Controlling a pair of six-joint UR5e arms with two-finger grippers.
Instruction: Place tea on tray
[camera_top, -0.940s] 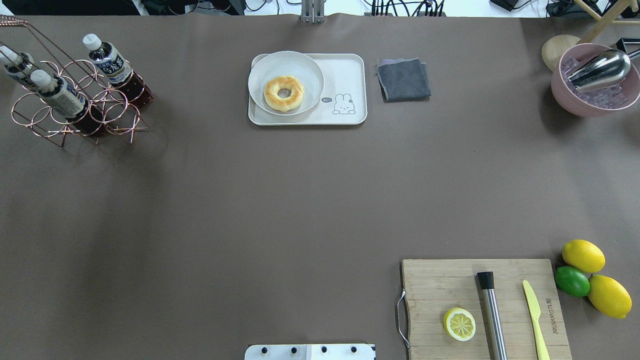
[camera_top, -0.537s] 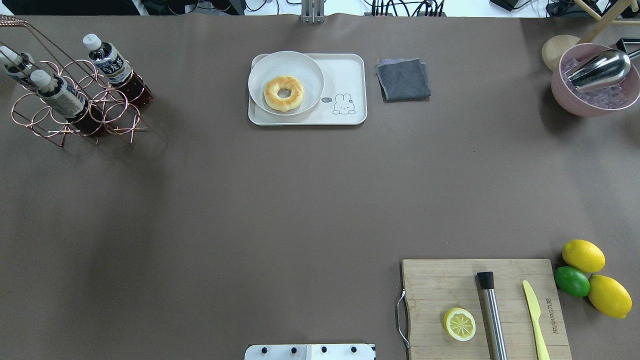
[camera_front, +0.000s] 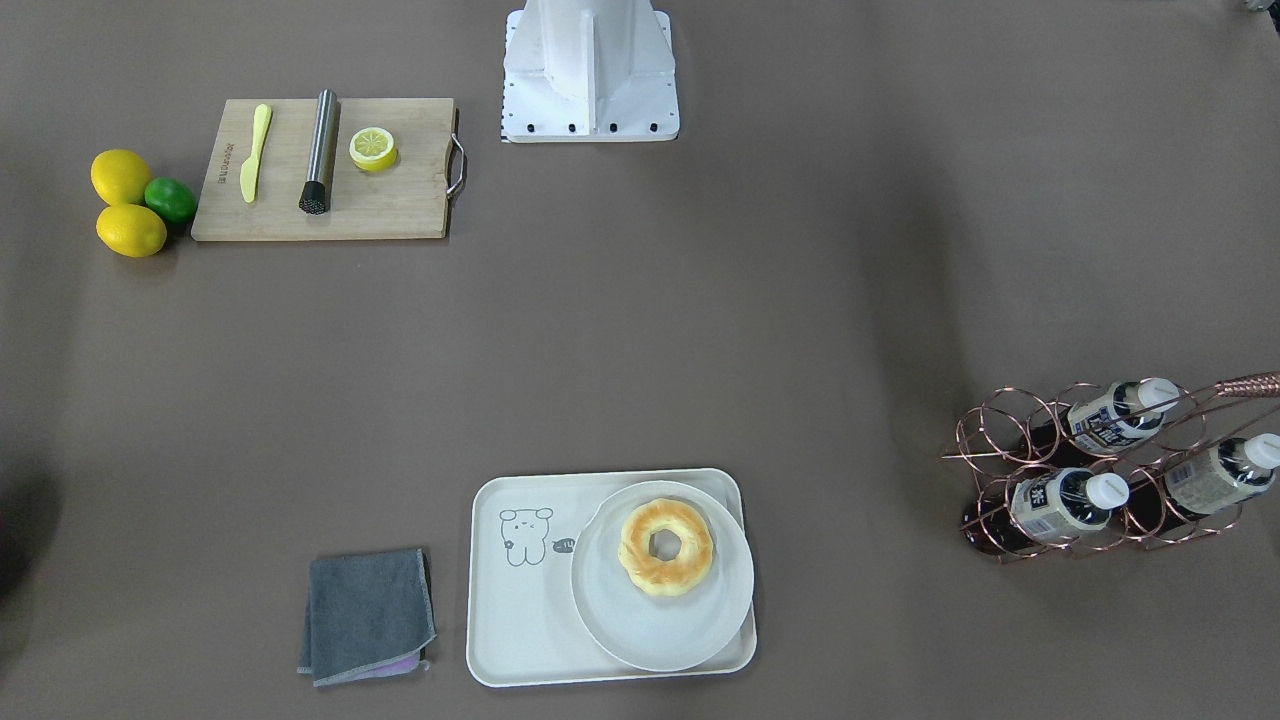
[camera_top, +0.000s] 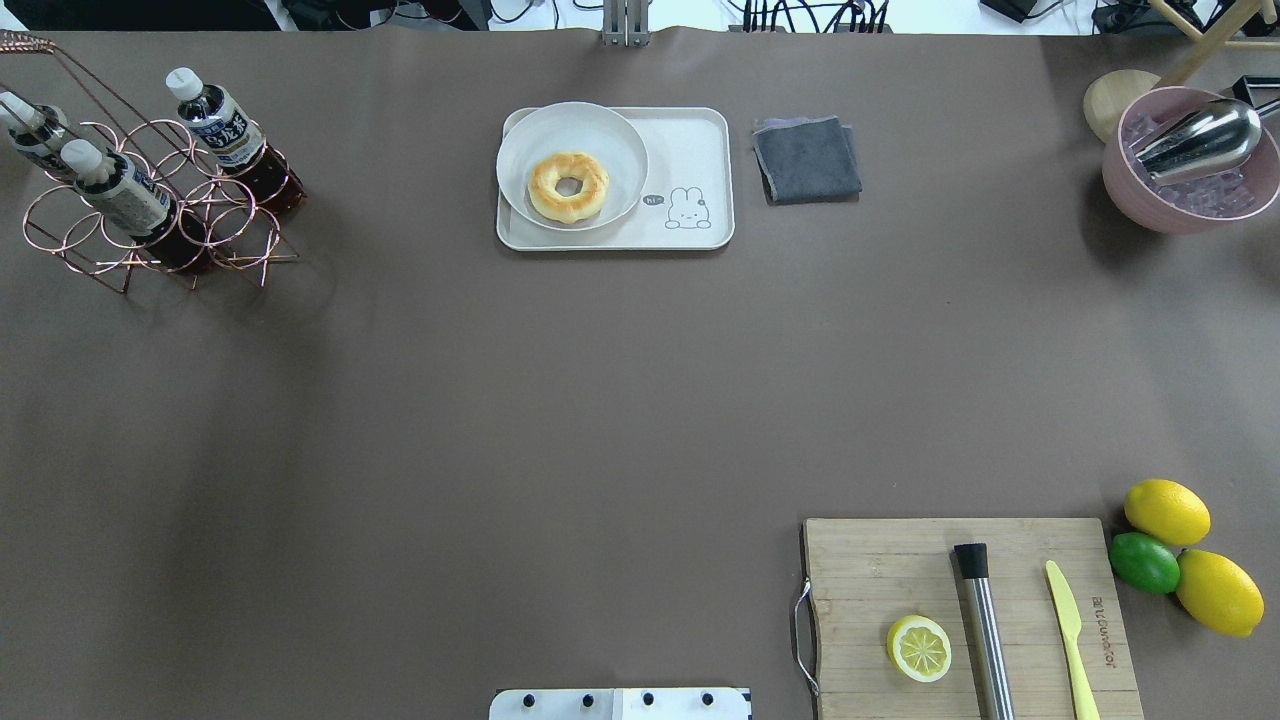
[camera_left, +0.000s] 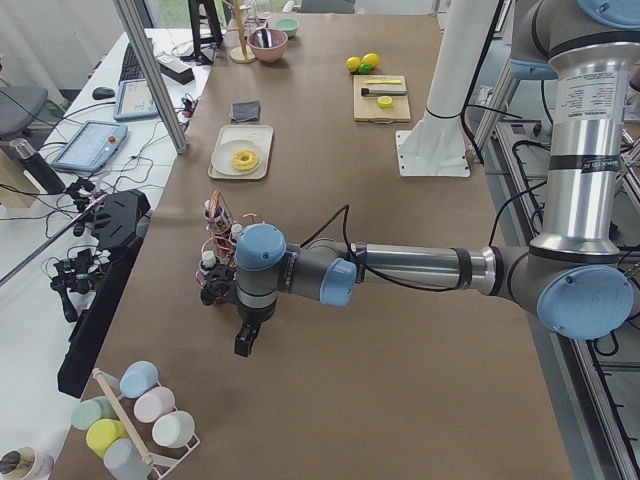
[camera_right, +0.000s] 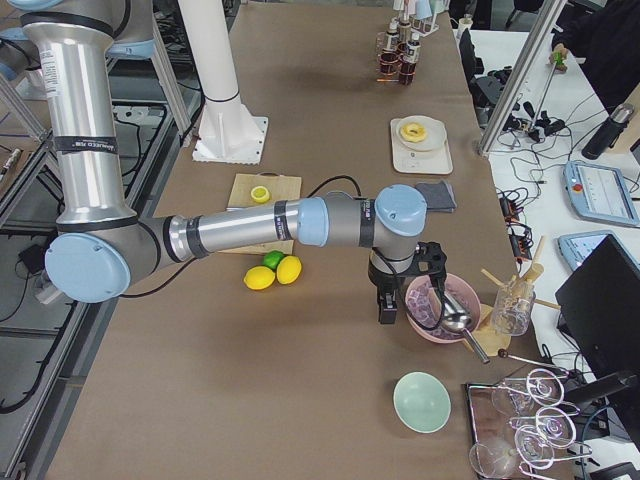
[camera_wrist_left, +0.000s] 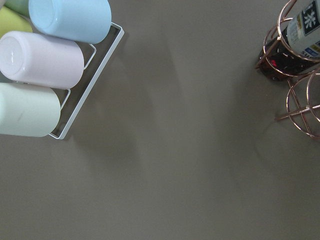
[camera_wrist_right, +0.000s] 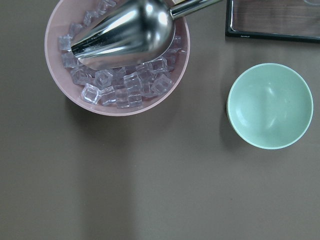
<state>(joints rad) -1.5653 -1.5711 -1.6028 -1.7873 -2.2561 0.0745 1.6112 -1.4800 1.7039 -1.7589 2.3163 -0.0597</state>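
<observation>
At the far left, the left tool (camera_left: 245, 340) hangs over bare tabletop (camera_top: 560, 400) between a white wire stand of pastel cups (camera_wrist_left: 42, 60) and a copper wire rack (camera_top: 215, 215). It shows only in the side view, so I cannot tell whether its fingers are apart or together. The rack holds three alike tea bottles (camera_top: 225, 125), all upright in their rings, white caps up, dark liquid at the bottom. None of them is gripped.

Further right, at the far edge of the tabletop and well apart from the rack, lies the tray (camera_top: 690, 140). A round white plate (camera_top: 570, 125) with a donut (camera_top: 568, 186) covers its left part; the part with the drawing is bare. A folded grey cloth (camera_top: 806, 158) lies just beside the tray on its right.

At the near right, a wooden cutting board (camera_top: 870, 570) carries a lemon half (camera_top: 918, 648), a metal rod (camera_top: 985, 630) and a yellow knife (camera_top: 1070, 635). Two lemons (camera_top: 1166, 511) and a lime (camera_top: 1144, 562) touch one another beside it.

At the far right stands a pink bowl (camera_top: 1125, 190) of ice with a metal scoop (camera_top: 1200, 138) in it. The right tool (camera_right: 385, 305) hangs just beside this bowl, near a green bowl (camera_wrist_right: 270, 105); whether it is open I cannot tell.
</observation>
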